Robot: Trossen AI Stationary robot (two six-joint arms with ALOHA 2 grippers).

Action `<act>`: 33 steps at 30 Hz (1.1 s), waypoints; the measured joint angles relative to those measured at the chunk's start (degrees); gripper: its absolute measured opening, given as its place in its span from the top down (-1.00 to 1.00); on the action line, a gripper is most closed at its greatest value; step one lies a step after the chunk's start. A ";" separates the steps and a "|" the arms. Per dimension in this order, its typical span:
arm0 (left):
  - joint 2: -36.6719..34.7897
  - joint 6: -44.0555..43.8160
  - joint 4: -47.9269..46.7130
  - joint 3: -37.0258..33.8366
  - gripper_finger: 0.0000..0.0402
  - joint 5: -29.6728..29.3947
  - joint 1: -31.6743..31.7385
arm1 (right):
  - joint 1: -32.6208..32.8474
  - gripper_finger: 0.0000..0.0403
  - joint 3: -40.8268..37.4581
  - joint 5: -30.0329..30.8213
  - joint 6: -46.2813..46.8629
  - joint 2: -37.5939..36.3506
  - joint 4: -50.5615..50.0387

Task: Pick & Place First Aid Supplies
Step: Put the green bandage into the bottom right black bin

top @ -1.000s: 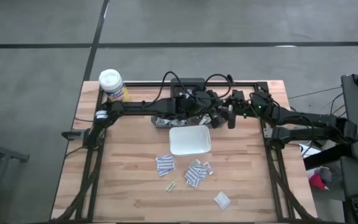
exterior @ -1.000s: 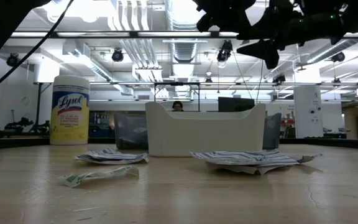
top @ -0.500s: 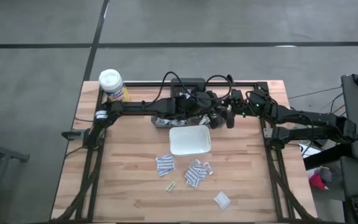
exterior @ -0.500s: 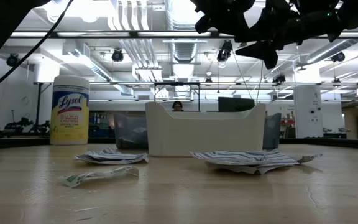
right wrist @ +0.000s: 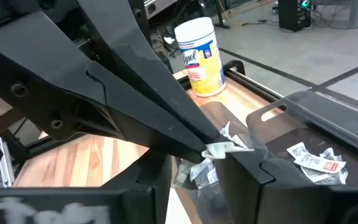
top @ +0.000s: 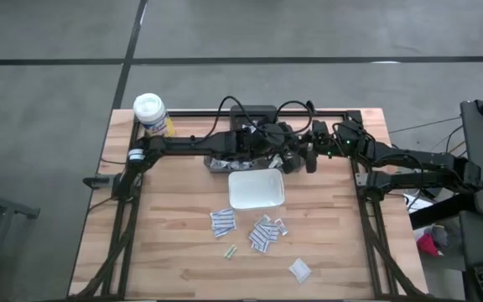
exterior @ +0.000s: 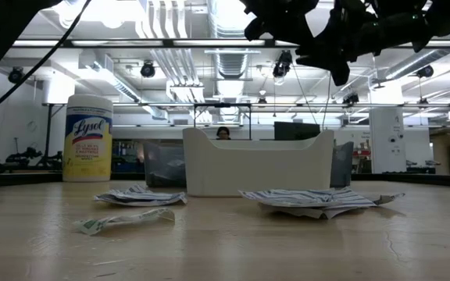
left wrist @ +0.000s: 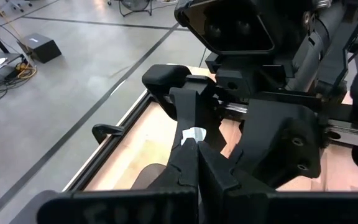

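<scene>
My two grippers meet in the air over the far edge of the white tray (top: 257,191). My left gripper (left wrist: 196,144) is shut on one small white packet (left wrist: 194,133). My right gripper (right wrist: 199,163) faces it, open, one finger on each side of that packet (right wrist: 219,149); I cannot tell whether they touch it. Other first aid supplies lie flat on the wood in loose piles (top: 222,221) (top: 263,232). One packet (top: 298,268) lies alone near the front, and a greenish one (top: 230,251) lies beside the piles. My left gripper pinches the white packet by one end (left wrist: 195,139) between its two fingertips. The fingers come nearly level from the table's left side, tipped a little down. The packet sticks out beyond the tips, lifted clear, high above the tray.
A yellow canister with a white lid (top: 151,113) stands at the far left corner. A clear bin (right wrist: 291,118) holding more packets sits behind the tray. The tray (exterior: 256,164) stands mid-table. Bare wood lies to the left and right of the piles.
Both arms have stayed where they were. In the low view my right gripper's fingers have drawn closer together around the packet that my left gripper holds.
</scene>
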 joint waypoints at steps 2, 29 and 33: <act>0.00 -0.07 -0.09 0.00 1.00 0.01 0.00 | 0.00 0.51 0.00 0.00 -0.09 0.00 0.00; -0.11 3.05 -0.77 0.00 0.89 0.03 0.04 | 0.00 0.96 -0.07 0.00 -0.16 0.00 -0.22; -0.36 3.99 -0.99 0.00 0.71 -0.37 0.44 | -0.04 0.96 -0.07 0.02 0.02 0.00 -1.90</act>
